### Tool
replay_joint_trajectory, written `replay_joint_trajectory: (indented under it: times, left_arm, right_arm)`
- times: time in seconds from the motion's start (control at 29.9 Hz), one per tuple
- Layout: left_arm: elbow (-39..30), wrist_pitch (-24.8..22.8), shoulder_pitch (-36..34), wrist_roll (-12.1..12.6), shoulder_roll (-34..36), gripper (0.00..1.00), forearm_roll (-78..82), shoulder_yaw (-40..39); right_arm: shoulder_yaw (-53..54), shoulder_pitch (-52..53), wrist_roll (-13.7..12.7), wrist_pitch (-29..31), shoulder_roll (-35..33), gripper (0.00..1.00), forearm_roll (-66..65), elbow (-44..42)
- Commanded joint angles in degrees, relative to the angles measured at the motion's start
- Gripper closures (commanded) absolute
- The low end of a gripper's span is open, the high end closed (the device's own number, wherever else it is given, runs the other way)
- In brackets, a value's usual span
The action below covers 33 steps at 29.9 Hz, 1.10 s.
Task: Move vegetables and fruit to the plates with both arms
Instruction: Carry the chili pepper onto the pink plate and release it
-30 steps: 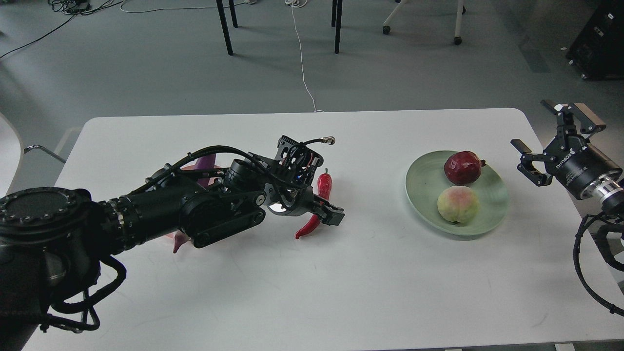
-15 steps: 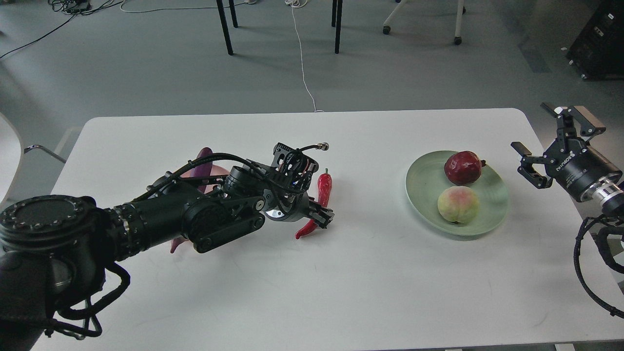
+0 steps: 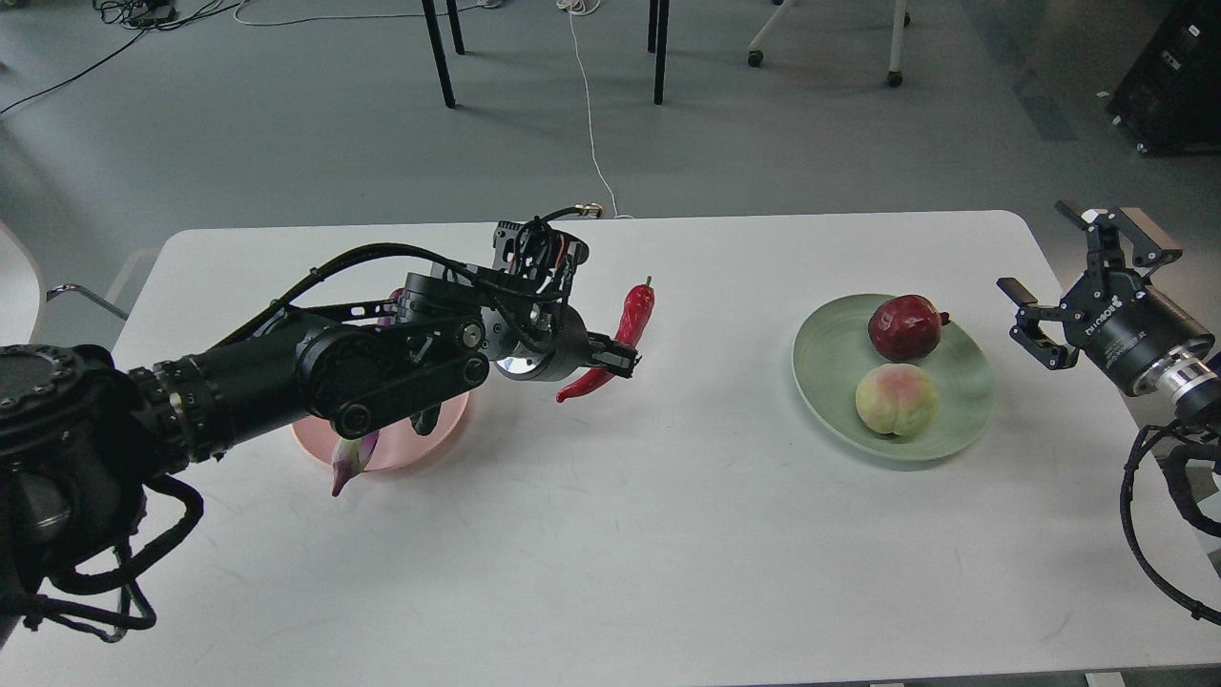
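My left gripper (image 3: 615,358) is shut on the red chili pepper (image 3: 631,310) and holds it in the air above the table, right of the pale pink plate (image 3: 382,448). The purple eggplant (image 3: 351,458) lies on the pink plate, mostly hidden behind my left arm; its stem end sticks out over the front rim. The pale green plate (image 3: 830,367) at the right holds the dark red pomegranate (image 3: 904,327) and the green-and-pink peach (image 3: 895,399). My right gripper (image 3: 1068,277) is open and empty, beyond the table's right edge.
The white table (image 3: 610,553) has rounded corners. Chair and table legs (image 3: 439,52) and a white cable (image 3: 591,114) are on the grey floor behind it. A black case (image 3: 1169,86) stands at the far right.
My left gripper has closed on the chili and lifted it off the table, moving up and a little left. More of the pink plate and eggplant shows. The right arm has barely moved.
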Motion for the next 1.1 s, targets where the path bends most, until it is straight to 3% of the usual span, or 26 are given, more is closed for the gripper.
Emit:
replay_joint_trajectory:
  times: [0.0, 0.17, 0.3, 0.6, 0.84, 0.94, 1.07]
  left_arm:
    - [-7.6, 0.6, 0.0, 4.7, 7.9, 0.84, -7.8, -0.6]
    - [-15.8, 6.5, 1.4, 9.0, 17.2, 0.83, -14.9, -0.4]
    - [-19.2, 8.3, 2.4, 10.4, 22.2, 0.83, -18.5, -0.4]
    - [-24.1, 12.2, 8.8, 11.0, 27.1, 0.82, -19.6, -0.1]
    - [-24.8, 12.3, 11.1, 10.7, 30.1, 0.8, -19.6, -0.5]
    - [-24.8, 12.4, 11.1, 10.4, 30.1, 0.75, -19.6, -0.5]
    - [-24.8, 13.0, 11.4, 10.1, 30.1, 0.47, -19.5, -0.5]
  right_arm:
    - [0.0, 0.0, 0.0, 0.0, 0.4, 0.02, -0.2, 0.1]
    - [-0.1, 0.0, 0.0, 0.0, 1.2, 0.02, -0.2, 0.1]
    - [-0.1, 0.0, 0.0, 0.0, 1.6, 0.02, -0.2, 0.1]
    - [-0.1, -0.4, 0.0, 0.0, 2.5, 0.02, -0.3, 0.0]
    - [-0.1, -0.4, 0.0, 0.0, 2.5, 0.02, -0.3, -0.1]
    - [-0.1, -0.5, 0.0, 0.0, 2.5, 0.02, -0.3, 0.0]
    - [-0.1, -0.4, 0.0, 0.0, 2.6, 0.02, -0.3, 0.0]
